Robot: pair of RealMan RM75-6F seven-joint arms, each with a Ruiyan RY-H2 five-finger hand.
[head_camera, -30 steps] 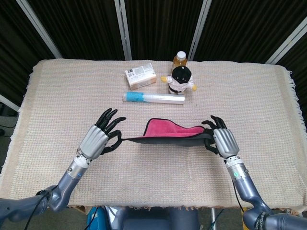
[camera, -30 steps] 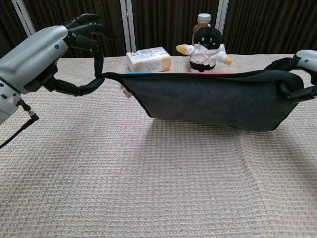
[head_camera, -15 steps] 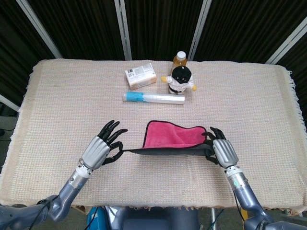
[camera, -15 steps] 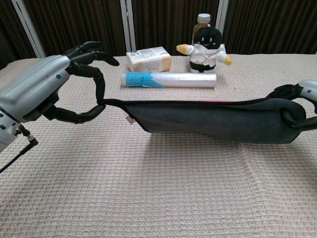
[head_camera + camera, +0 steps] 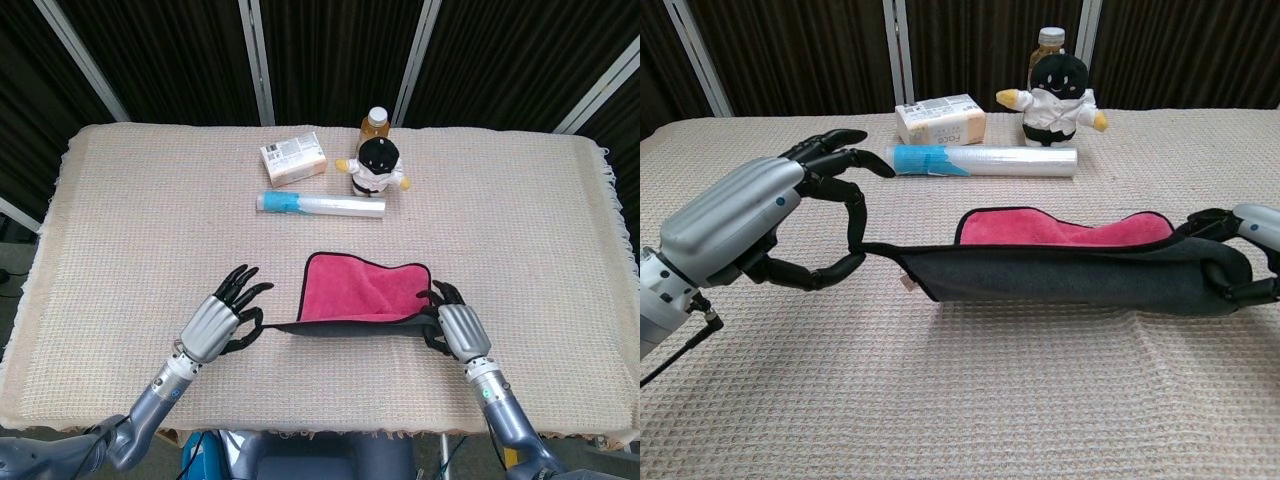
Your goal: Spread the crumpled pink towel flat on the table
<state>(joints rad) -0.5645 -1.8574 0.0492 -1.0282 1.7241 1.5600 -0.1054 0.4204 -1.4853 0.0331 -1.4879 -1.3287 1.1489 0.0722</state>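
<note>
The towel (image 5: 360, 290) is pink on top with a black underside and black edging (image 5: 1060, 275). Its far half lies on the table; its near edge is stretched taut just above the cloth between both hands. My left hand (image 5: 222, 322) pinches the near left corner between thumb and a finger, the other fingers spread (image 5: 750, 220). My right hand (image 5: 450, 325) grips the near right corner, fingers curled into the fabric (image 5: 1245, 255).
A woven beige tablecloth (image 5: 130, 210) covers the table. At the back stand a small box (image 5: 292, 158), a plush doll (image 5: 376, 167) with a bottle (image 5: 375, 122) behind it, and a clear roll with a blue end (image 5: 320, 205) lying flat.
Both hands have moved toward me and down, carrying the towel's near edge. The towel, hanging a second ago, now lies partly on the table with more pink showing.
</note>
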